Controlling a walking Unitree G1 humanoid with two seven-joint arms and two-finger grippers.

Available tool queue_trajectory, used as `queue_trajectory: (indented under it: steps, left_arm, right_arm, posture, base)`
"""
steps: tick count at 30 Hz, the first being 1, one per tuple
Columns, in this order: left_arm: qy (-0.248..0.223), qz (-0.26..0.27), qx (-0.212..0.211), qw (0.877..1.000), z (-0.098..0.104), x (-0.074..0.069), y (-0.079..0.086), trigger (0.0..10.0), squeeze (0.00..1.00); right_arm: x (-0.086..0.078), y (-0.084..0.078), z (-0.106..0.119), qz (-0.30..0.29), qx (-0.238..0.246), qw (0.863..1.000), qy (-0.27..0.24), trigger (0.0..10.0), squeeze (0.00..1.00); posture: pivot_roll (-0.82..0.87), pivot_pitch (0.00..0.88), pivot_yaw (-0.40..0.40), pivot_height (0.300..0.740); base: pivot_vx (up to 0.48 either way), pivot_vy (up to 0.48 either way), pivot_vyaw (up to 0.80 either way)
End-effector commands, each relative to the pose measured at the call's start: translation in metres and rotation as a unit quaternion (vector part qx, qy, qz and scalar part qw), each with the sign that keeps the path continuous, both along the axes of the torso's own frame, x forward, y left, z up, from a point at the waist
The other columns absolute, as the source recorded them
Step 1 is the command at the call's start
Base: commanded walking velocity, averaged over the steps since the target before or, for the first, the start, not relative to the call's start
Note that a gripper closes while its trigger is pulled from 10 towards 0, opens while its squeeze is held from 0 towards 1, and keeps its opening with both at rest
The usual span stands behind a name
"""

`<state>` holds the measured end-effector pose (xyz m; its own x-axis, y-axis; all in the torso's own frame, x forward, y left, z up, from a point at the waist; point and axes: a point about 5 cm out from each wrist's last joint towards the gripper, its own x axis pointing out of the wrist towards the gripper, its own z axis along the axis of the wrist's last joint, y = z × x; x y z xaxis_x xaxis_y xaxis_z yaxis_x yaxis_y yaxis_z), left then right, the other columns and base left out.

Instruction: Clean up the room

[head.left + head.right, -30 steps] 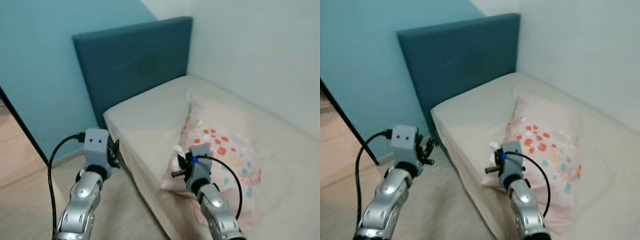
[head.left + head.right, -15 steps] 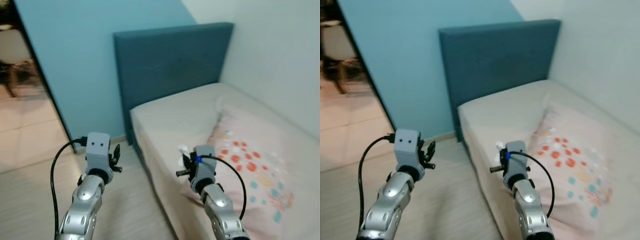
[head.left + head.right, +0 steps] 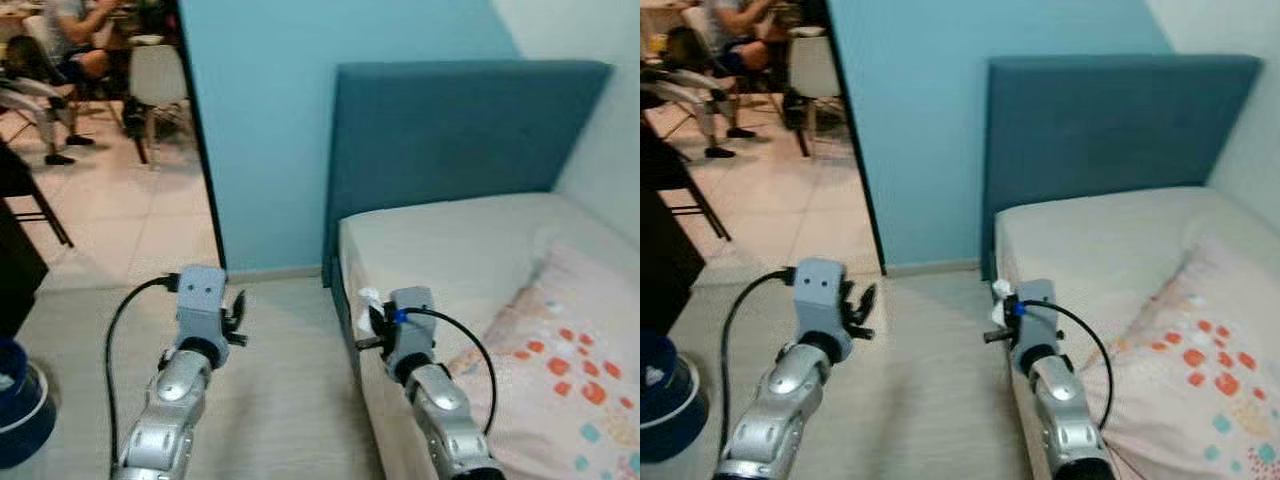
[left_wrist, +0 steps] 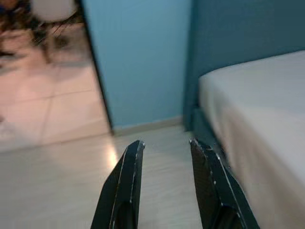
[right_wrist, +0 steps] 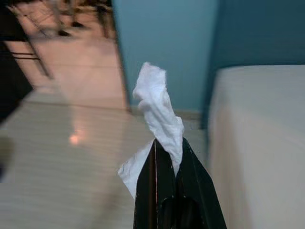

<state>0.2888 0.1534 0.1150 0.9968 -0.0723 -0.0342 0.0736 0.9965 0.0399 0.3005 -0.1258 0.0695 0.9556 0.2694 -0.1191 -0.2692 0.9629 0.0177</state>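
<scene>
1. Bed (image 3: 470, 240), with floral pillow (image 3: 560, 370): to the robot's right, mattress edge beside the right arm.
2. Blue bin (image 3: 20, 400): on the floor, far left and well apart; probably the drop point, nearer the left arm.
3. Left gripper (image 4: 164, 148): fingers parted, holding nothing, over bare floor.
4. Right gripper (image 5: 167, 145): fingers pinched on the tissue.
5. White tissue (image 5: 159, 112): crumpled, standing lengthwise beyond the fingertips.
</scene>
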Motion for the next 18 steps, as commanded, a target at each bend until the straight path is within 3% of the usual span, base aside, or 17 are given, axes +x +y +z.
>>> queue_trajectory:
  steps: [1, 18]
  left_arm:
    - [0.013, -0.005, 0.006, 1.0, -0.005, -0.0017, -0.0027, 10.0, 0.0]
    - [0.021, -0.009, 0.002, 1.0, -0.0065, -0.0026, -0.0042, 10.0, 0.0]
  right_arm:
    - [-0.0022, -0.0011, -0.0049, 0.0, 0.005, 1.0, 0.009, 10.0, 0.0]
    - [-0.0008, 0.003, -0.0067, 0.016, 0.013, 1.0, 0.015, 10.0, 0.0]
  posture:
    - [0.06, 0.0, -0.033, 0.74]
    - [0.07, 0.0, -0.039, 0.74]
  base:
    - [0.0, 0.0, 0.8]
    - [0.0, 0.0, 0.8]
